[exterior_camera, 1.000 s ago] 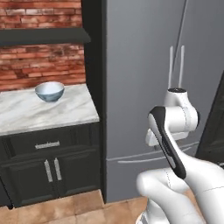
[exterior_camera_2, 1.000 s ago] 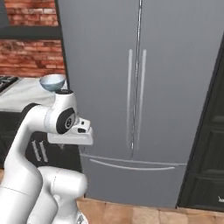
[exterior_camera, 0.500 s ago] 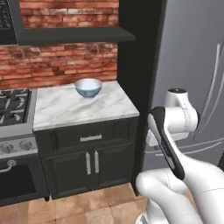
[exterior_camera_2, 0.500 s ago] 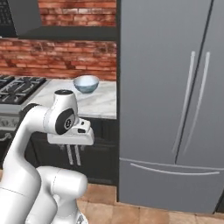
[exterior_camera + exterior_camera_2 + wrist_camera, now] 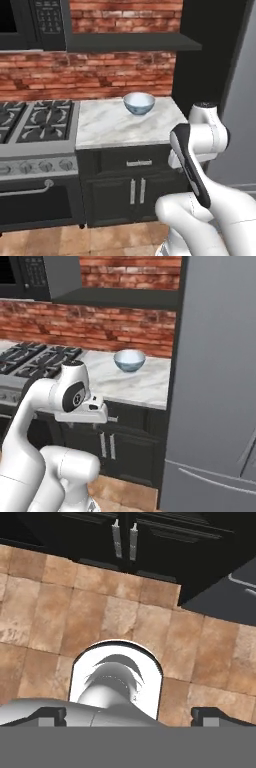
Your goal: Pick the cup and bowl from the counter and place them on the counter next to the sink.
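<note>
We see the bowl (image 5: 139, 103) sitting upright on the white, grey-veined worktop (image 5: 115, 129), toward its far edge, close to the red brick wall (image 5: 90, 75). It is rounded and glossy, pale blue-white at the rim and shading to a darker blue-grey lower down; its mouth faces straight up. Being round, it has no long axis we can name. In the right base view the bowl (image 5: 129, 360) stands well apart from the near edge, with the grey refrigerator (image 5: 220, 381) to its right and the stove (image 5: 35, 120) to its left.

In the hand view the claw (image 5: 127, 716) points down at the brown tiled floor (image 5: 45, 607). Its two dark fingertips (image 5: 207, 716) stand wide apart at the bottom edge, with nothing between them — it holds nothing. The tips are cut off there, so we cannot make out their shape. The black cabinet doors (image 5: 125, 537) lie across the top of that view.
</note>
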Robot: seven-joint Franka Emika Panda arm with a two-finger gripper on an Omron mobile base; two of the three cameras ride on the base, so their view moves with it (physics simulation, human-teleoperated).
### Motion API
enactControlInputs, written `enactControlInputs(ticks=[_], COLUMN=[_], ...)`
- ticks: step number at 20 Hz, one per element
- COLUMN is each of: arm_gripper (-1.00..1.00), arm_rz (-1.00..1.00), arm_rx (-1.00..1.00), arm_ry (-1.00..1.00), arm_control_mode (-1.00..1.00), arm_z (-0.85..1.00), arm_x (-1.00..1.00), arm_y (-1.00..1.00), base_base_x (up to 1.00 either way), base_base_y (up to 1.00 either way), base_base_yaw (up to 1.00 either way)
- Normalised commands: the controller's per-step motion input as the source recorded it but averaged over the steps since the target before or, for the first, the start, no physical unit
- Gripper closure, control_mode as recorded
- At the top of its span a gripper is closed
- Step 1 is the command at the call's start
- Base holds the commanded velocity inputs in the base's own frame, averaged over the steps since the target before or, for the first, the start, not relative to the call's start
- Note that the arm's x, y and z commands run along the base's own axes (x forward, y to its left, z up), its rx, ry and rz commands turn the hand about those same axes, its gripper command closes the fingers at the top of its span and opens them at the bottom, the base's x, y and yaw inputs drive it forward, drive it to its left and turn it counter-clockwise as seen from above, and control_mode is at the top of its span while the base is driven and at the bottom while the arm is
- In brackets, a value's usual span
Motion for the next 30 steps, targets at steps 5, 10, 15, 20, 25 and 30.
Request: enactControlInputs(ticks=[5, 10, 15, 20, 25, 30], arm_gripper=[-1.00, -1.00, -1.00, -1.00, -1.00, -1.00], arm_rz=[0.00, 0.00, 0.00, 0.00, 0.00, 0.00], arm_rx=[0.00, 0.00, 0.00, 0.00, 0.00, 0.00], arm_ry=[0.00, 0.00, 0.00, 0.00, 0.00, 0.00], arm_control_mode=[1.00, 1.00, 1.00, 1.00, 1.00, 1.00], arm_z=[0.00, 0.00, 0.00, 0.00, 0.00, 0.00], arm_x=[0.00, 0.00, 0.00, 0.00, 0.00, 0.00], arm_y=[0.00, 0.00, 0.00, 0.00, 0.00, 0.00], base_base_x=[1.00, 0.90, 0.58, 0.01, 0.00, 0.00], base_base_y=[-0.06, 0.00, 0.18, 0.01, 0.00, 0.00], base_base_yaw=[0.12, -0.09, -0.24, -0.03, 0.00, 0.00])
